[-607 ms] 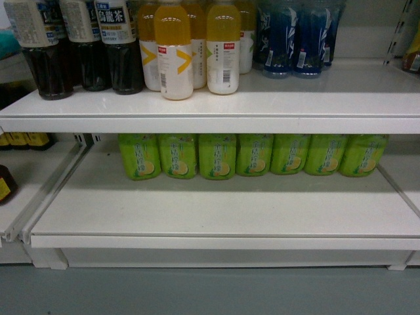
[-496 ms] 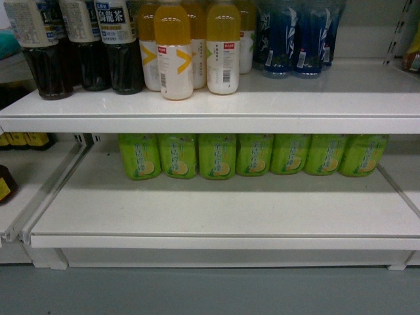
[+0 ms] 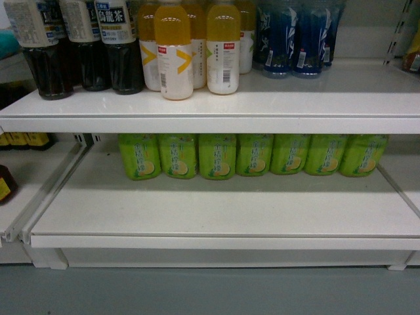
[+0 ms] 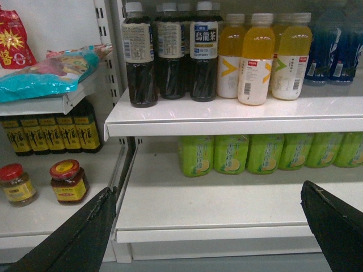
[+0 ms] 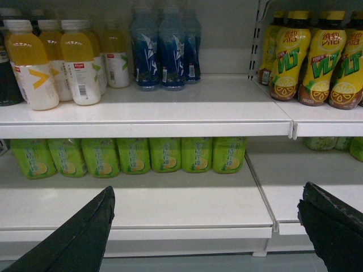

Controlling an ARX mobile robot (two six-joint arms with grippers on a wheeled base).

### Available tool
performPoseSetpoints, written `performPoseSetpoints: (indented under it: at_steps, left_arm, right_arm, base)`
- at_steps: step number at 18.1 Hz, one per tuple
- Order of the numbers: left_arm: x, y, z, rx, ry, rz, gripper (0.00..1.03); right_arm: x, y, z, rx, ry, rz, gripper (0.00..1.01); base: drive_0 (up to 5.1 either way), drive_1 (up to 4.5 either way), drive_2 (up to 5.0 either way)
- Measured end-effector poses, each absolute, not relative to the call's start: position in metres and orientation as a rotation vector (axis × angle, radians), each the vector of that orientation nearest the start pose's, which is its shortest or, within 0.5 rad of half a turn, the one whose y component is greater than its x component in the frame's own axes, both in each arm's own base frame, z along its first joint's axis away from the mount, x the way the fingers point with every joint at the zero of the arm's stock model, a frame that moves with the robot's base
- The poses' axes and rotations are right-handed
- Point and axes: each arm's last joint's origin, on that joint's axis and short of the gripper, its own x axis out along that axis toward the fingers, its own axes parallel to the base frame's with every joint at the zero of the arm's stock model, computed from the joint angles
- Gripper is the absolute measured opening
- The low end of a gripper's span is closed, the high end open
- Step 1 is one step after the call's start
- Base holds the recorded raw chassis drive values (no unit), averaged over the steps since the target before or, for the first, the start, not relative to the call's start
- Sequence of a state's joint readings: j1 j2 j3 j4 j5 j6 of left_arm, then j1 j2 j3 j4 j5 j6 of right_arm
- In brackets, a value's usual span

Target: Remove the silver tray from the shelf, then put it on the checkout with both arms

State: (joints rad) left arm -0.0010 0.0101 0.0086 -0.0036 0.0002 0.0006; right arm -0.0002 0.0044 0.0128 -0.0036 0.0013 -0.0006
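Tools left and right both wide apart, empty; seven green bottles on shelf.

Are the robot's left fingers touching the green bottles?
Apart. In the left wrist view, both fingers sit low in front of the shelf, with bare white board between them and the green bottles at the back.
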Motion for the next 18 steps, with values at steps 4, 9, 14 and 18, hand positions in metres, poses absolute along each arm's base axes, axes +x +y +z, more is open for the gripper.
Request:
performPoseSetpoints:
  at_steps: [4, 9, 14, 18]
  left_arm:
    - [0.0978, -0.0001, 0.1653, 0.001, 0.005, -0.001, 0.98]
    - [0.0978, -0.0001, 0.1653, 0.001, 0.005, -0.001, 0.98]
    - [0.0978, -0.0001, 0.1653, 0.001, 0.006, -0.001, 0.98]
    - [0.0978, -0.0001, 0.1653, 0.001, 0.006, -0.001, 0.98]
  right_arm:
    - [0.0972, -0.0001, 0.1672, -0.001, -0.005, -0.002, 0.98]
    - [0.0972, -0.0001, 0.1672, -0.001, -0.005, -0.002, 0.98]
    - [0.0972, -0.0001, 0.1672, -0.001, -0.005, -0.002, 0.98]
    - [0.0972, -0.0001, 0.1672, -0.001, -0.005, -0.002, 0.98]
  base:
    - [0.0, 0.0, 0.0]
    - [0.0, 0.0, 0.0]
    - [0.0, 0.0, 0.0]
    - [0.0, 0.0, 0.0]
